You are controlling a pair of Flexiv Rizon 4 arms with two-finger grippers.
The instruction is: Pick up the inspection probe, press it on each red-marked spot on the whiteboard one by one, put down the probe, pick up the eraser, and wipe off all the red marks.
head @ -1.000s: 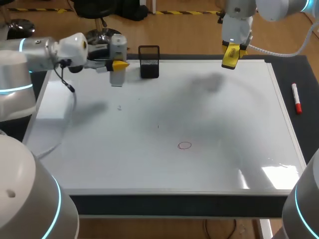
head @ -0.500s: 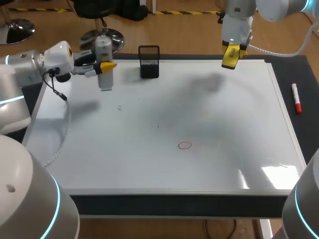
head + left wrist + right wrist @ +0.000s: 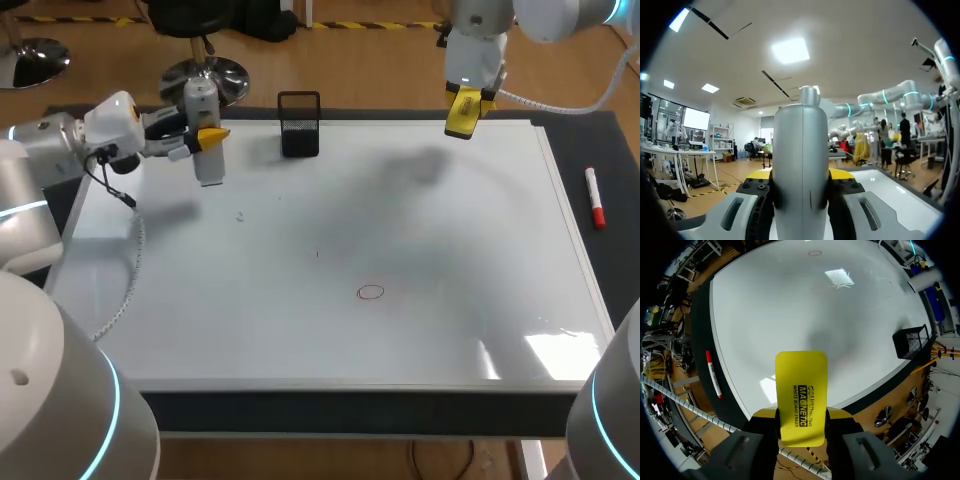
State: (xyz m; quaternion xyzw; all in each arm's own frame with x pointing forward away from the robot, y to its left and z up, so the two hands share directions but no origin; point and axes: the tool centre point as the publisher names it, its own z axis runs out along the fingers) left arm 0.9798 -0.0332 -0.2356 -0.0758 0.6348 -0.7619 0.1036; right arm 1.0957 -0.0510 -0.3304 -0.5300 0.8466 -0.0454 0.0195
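Note:
The grey cylindrical probe (image 3: 205,135) hangs upright over the whiteboard's (image 3: 300,340) far left corner, with my left gripper (image 3: 209,134) shut on it. In the left wrist view the probe (image 3: 801,160) fills the gap between the fingers of the left gripper (image 3: 800,186). My right gripper (image 3: 466,106) hovers above the board's far edge, shut on the yellow eraser (image 3: 462,114); the eraser (image 3: 801,400) sticks out ahead of the right gripper (image 3: 801,432). One small red circle (image 3: 371,292) is drawn near the board's middle, and the red circle (image 3: 814,253) shows far ahead in the right wrist view.
A black mesh holder (image 3: 299,124) stands at the board's far edge between the two grippers. A red marker (image 3: 595,198) lies on the dark mat right of the board. Soft grey shadows fall on part of the surface.
My left arm has carried the probe to the left, away from the mesh holder. The right arm and eraser have stayed where they were.

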